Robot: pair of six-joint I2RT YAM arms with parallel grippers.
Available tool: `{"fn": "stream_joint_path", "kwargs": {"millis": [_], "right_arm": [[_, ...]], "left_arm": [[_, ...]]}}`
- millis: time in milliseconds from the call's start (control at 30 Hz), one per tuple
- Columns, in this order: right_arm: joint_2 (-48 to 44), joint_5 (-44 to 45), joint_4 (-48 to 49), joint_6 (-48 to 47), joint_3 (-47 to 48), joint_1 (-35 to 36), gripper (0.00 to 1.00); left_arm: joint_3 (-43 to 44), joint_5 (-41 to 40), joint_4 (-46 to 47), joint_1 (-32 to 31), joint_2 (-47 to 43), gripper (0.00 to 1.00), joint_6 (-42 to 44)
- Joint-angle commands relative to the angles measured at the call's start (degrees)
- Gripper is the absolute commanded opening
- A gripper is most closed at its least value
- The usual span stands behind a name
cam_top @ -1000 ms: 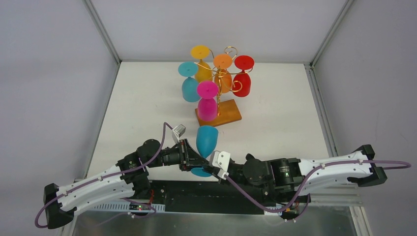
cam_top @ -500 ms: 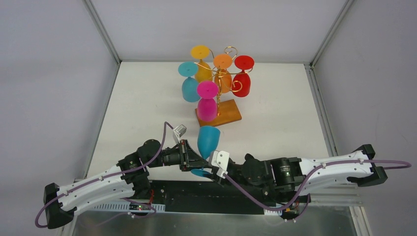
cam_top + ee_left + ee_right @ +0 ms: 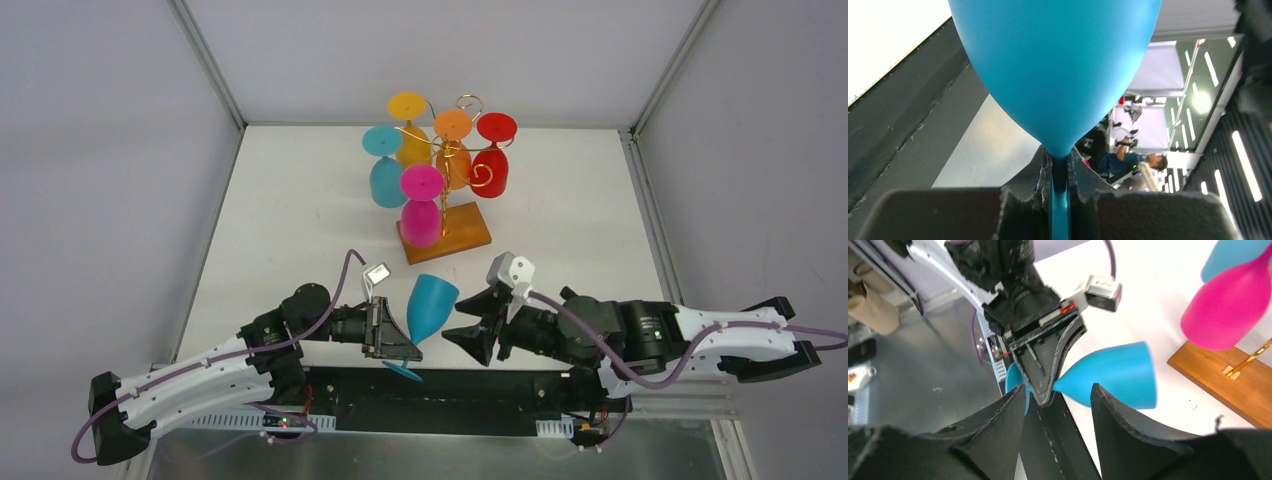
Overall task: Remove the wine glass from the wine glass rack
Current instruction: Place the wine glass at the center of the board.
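**Item 1, wine glass** (image 3: 430, 305): blue, opaque. You have it off the rack, tilted well above the near edge of the table. Its bowl points toward the rack and its foot toward the arm bases.

**Item 2, left gripper** (image 3: 397, 347): clenched on the glass stem. In the left wrist view its fingers (image 3: 1040, 167) press the stem from both sides just below the bowl.

**Item 3, right gripper** (image 3: 462, 325): released, jaws spread wide and holding nothing. It sits just to the right of the glass and apart from it, facing the left gripper.

**Item 4, wine glass rack** (image 3: 458, 135): gold wire on a brown wooden base (image 3: 462, 232), standing at mid-table toward the far side. Five glasses hang from it foot-up:
- cyan glass (image 3: 385, 170)
- yellow glass (image 3: 410, 120)
- orange glass (image 3: 454, 150)
- red glass (image 3: 494, 160)
- magenta glass (image 3: 422, 210)

**Item 5, markings**: a small white module (image 3: 1103, 290) on the left wrist has a red mark beside it. Any print is too small to read.

**Item 6, surface and room**: white table (image 3: 290, 210), with plain grey walls (image 3: 90, 150) and metal corner posts. Past the glass, the left wrist view shows ceiling strip lights (image 3: 1245, 165) and a seated person in blue (image 3: 1128, 161).
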Motion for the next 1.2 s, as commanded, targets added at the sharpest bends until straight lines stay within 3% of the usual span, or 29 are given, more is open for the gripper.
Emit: {"fn": "stream_joint_path", "kwargs": {"millis": [0,233,567,867,1167], "right_arm": [[0.6,4.0,-7.8,9.2,7.3,-2.7,0.54],[5.0,-7.3,-19.1,18.1,15.5,-15.4,0.55],[4.3,-39.0,-17.5,22.3,13.7,-35.3,0.58],[7.8,-57.2,-12.7,24.5,11.9,-40.2,0.59],[12.0,-63.9,-10.2,24.0,10.6,-40.3,0.55]], "left_arm": [[4.2,7.7,-2.2,-0.6,-0.1,0.0,8.8],[9.3,12.6,-10.6,-0.6,-0.6,0.0,16.9],[10.4,16.0,-11.8,-0.6,-3.1,0.0,20.1],[10.9,18.0,-11.8,-0.6,-3.8,0.0,22.7],[11.0,18.2,-11.8,-0.6,-3.5,0.0,23.9]]}}
